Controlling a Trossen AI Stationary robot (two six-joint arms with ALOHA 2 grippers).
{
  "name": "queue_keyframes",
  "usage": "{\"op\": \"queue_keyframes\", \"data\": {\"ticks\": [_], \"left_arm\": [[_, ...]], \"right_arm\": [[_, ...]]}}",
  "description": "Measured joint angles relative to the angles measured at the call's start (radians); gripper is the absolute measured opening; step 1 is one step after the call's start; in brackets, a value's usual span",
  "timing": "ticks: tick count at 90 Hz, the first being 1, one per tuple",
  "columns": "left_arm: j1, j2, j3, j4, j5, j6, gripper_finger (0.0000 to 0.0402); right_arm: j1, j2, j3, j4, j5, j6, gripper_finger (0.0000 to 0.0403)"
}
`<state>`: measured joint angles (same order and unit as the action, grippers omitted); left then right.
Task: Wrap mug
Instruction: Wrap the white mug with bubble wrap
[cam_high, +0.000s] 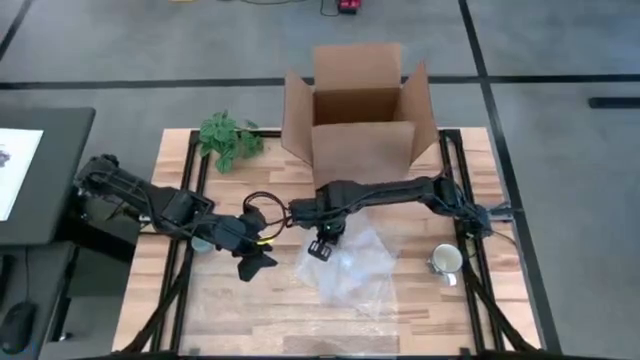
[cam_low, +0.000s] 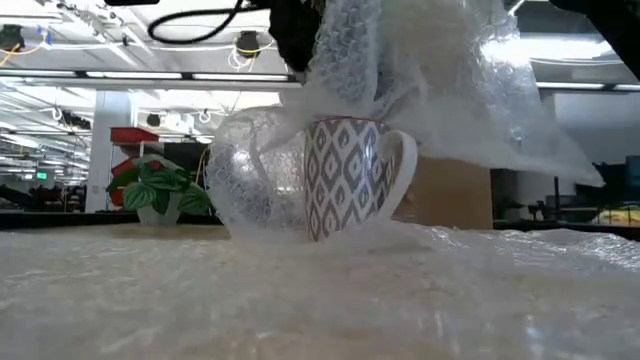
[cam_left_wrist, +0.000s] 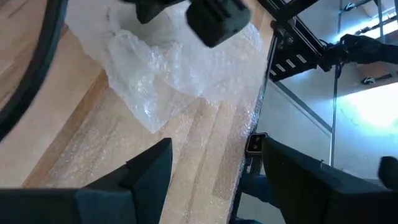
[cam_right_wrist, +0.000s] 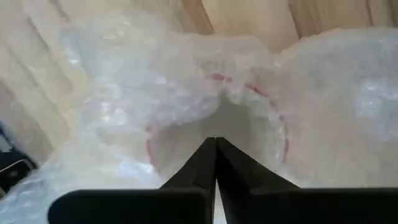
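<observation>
A grey-and-white patterned mug (cam_low: 345, 175) stands upright on the table, its handle toward the right of the low view. A sheet of clear bubble wrap (cam_high: 352, 268) lies under it and is drawn up over it (cam_low: 420, 70). My right gripper (cam_high: 325, 245) hangs just above the mug, shut on the wrap. In the right wrist view the mug's mouth (cam_right_wrist: 219, 121) shows dimly through the wrap. My left gripper (cam_high: 255, 262) hovers open to the left of the wrap, holding nothing (cam_left_wrist: 217, 180). My right gripper pinches a gathered part of the bubble wrap (cam_right_wrist: 216, 132) between its two shut fingers, which point down from above the mug. The wrap rises to the fingers (cam_low: 335, 40) and drapes down around the mug's sides. Its lower part lies on the table.
An open cardboard box (cam_high: 358, 115) stands at the far middle of the table. A small green plant (cam_high: 230, 138) sits at the far left, and a second mug (cam_high: 447, 260) at the right edge. Clear bubble wrap lies along the near edge (cam_high: 250, 320).
</observation>
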<state>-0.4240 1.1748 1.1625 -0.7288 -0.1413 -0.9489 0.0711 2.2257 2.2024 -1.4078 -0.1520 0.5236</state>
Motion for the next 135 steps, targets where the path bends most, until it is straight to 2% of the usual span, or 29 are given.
{"op": "queue_keyframes", "data": {"ticks": [18, 67, 85, 108, 114, 122, 135], "left_arm": [[0.0, 0.0, 0.0, 0.0, 0.0, 0.0, 0.0226], [0.0, 0.0, 0.0, -0.025, 0.001, -0.003, 0.0226], [-0.002, -0.007, 0.0, -0.03, 0.005, -0.01, 0.0226], [-0.003, -0.027, 0.001, -0.036, 0.005, -0.012, 0.0226], [-0.003, -0.032, 0.001, -0.037, 0.004, -0.018, 0.0226], [-0.003, -0.033, 0.001, -0.037, -0.001, -0.018, 0.0226], [-0.003, -0.038, 0.0, -0.041, -0.01, -0.013, 0.0226]], "right_arm": [[0.005, 0.002, 0.046, 0.013, 0.031, 0.0, 0.0], [0.022, 0.2, 0.046, 0.098, 0.05, -0.088, 0.0], [0.023, 0.177, 0.044, 0.09, 0.051, -0.09, 0.0], [0.025, 0.038, 0.046, 0.006, 0.051, -0.073, 0.0], [0.026, 0.019, 0.046, -0.01, 0.087, -0.05, 0.0], [0.027, 0.015, 0.046, -0.06, 0.148, -0.046, 0.0], [0.026, 0.054, 0.004, -0.027, 0.159, -0.05, 0.0]]}}
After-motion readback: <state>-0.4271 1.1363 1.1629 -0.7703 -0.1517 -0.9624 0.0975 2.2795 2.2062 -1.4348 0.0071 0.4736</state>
